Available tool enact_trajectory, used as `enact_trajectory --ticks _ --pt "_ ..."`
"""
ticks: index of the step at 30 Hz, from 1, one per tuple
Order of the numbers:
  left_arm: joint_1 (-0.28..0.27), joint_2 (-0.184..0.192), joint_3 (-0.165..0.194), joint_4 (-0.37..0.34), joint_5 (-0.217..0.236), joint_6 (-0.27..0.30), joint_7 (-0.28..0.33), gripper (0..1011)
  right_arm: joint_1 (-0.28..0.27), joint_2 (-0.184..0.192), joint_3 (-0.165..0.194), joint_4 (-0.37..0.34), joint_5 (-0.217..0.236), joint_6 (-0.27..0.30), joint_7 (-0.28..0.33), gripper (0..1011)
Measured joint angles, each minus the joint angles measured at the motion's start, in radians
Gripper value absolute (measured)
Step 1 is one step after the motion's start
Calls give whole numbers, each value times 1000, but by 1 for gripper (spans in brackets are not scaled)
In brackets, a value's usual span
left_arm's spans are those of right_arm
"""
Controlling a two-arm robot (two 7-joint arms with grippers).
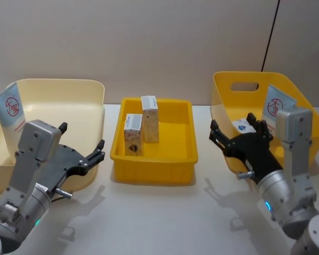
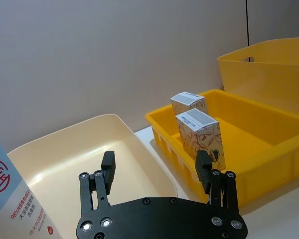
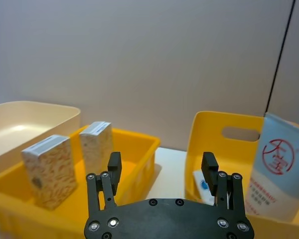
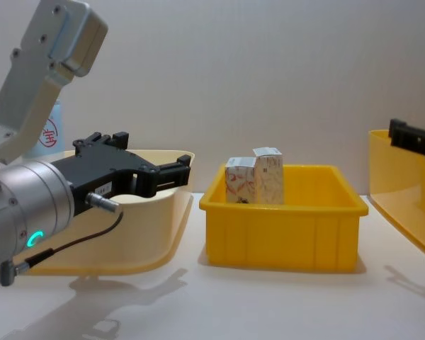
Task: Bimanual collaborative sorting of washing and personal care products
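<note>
Two small cartons (image 1: pixel 142 126) stand upright in the middle yellow bin (image 1: pixel 153 168), long axis vertical, one just behind the other and a little offset – barcoded tops up, swirl faces toward me. A tube (image 1: pixel 9 110) leans at the far left corner of the cream tray (image 1: pixel 90 90), red circled character facing me, long axis tilted from upright. A second tube (image 1: pixel 277 109) leans against the right wall of the tall yellow bin (image 1: pixel 223 85), also tilted, print facing me.

My right wrist view adds a small white item with a blue mark (image 3: pixel 202 183) lying low in that tall bin; the head view catches it too, partly hidden by my fingers.

My left gripper (image 1: pixel 99 151) hovers by the tray's near right corner, jaws spread wide, holding nothing. My right gripper (image 1: pixel 236 127) hangs over the tall bin's near rim – jaws wide apart, empty. The chest view shows the cartons side-on, sticking up above the bin rim.
</note>
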Motion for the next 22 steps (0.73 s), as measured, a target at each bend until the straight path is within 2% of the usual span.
enact_trajectory --ticks 3,11,22 --pt "0 0 0 0 0 0 0 1003 -32 34 -23 -22 36 -10 12 1001" --pt "0 0 0 0 0 0 0 1003 -79 84 -56 -55 89 -24 29 1001" --pt "0 0 0 0 0 0 0 1003 -89 95 -63 -62 100 -26 32 1001"
